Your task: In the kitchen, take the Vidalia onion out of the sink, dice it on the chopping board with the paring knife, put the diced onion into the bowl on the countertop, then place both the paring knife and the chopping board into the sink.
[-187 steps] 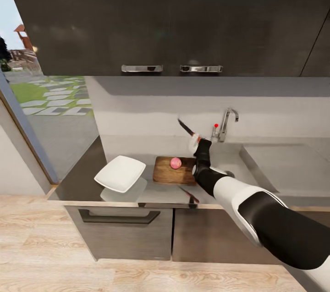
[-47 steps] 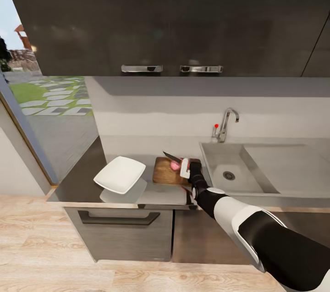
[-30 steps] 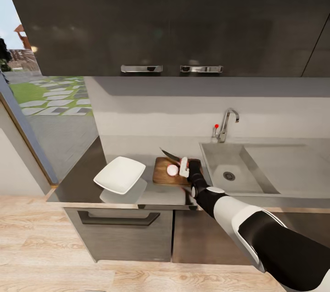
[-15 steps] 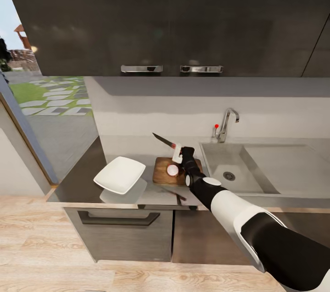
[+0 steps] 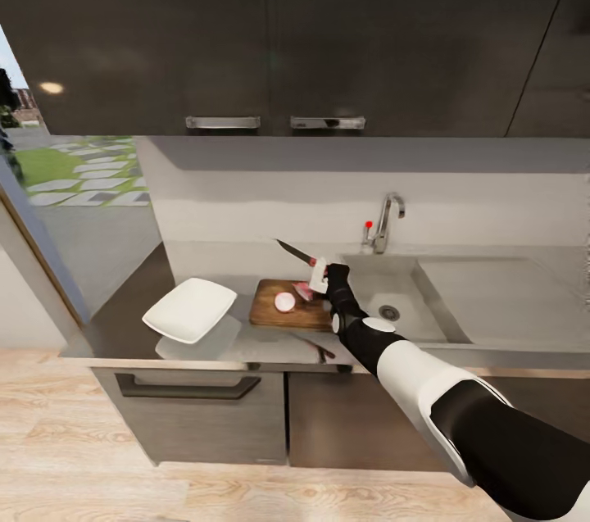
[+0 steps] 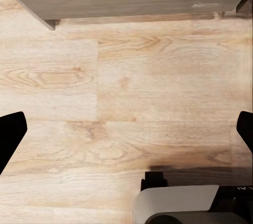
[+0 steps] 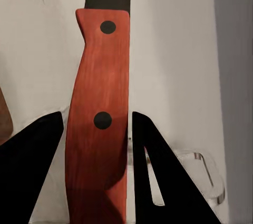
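In the head view the brown chopping board (image 5: 266,312) lies on the grey countertop (image 5: 123,327), just left of the sink (image 5: 414,302). On the board the Vidalia onion lies cut: a half with a white face (image 5: 284,302) and a pink piece (image 5: 303,291). My right gripper (image 5: 319,273) hovers over the board's sink-side end, shut on the paring knife (image 5: 293,251), whose dark blade points up and left. In the right wrist view the red handle (image 7: 100,118) sits between the black fingers (image 7: 31,174). The white square bowl (image 5: 189,309) rests left of the board. My left gripper (image 6: 126,134) hangs open over wooden floor.
A chrome faucet (image 5: 382,223) with a red knob stands behind the sink. Dark wall cabinets (image 5: 270,30) hang overhead, and dark drawers (image 5: 184,415) sit below the countertop. A glass door (image 5: 49,202) opens to a garden at the left.
The knife came down on the onion, which now lies in cut pieces, and then rose again above the board. The whole view has shifted left since half a second ago, so the camera moved.
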You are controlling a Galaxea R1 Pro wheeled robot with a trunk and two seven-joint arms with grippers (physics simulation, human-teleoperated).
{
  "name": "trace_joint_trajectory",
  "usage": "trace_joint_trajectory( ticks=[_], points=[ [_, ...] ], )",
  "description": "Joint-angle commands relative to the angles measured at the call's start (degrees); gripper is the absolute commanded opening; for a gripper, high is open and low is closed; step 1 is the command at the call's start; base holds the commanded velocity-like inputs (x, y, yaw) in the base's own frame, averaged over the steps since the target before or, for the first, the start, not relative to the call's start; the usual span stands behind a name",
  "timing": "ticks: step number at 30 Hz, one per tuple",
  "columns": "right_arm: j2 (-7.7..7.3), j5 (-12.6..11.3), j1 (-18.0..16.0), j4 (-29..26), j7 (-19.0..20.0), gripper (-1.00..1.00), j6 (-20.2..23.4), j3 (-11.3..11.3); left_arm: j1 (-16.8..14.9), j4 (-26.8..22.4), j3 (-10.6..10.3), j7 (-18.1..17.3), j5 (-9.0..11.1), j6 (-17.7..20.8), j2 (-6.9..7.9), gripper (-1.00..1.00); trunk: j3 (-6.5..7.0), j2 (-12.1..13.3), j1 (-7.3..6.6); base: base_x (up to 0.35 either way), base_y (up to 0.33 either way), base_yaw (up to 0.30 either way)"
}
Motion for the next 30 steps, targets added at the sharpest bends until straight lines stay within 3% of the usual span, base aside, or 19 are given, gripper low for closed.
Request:
trace_joint_trajectory(
  ticks=[1, 8, 30],
  points=[
    [0.00, 0.6, -0.1, 0.0, -0.2, -1.00, 0.6, 0.3, -0.1, 0.3, -0.5, 0.2, 0.2, -0.4, -0.01, 1.00, -0.12, -0.1, 0.03, -0.005, -0.310, 0.000],
    [0.00, 0.6, -0.1, 0.1, -0.2, -1.00, 0.7, 0.3, -0.1, 0.3, -0.5, 0.2, 0.2, -0.5, 0.03, 1.00, -0.12, -0.1, 0.03, -0.002, -0.170, 0.000],
    [0.00, 0.6, -0.1, 5.4, 0.2, -1.00, 0.6, 0.3, -0.1, 0.3, -0.5, 0.2, 0.2, -0.5, 0.19, 1.00, -0.12, -0.1, 0.03, 0.000, -0.003, 0.000]
  ],
)
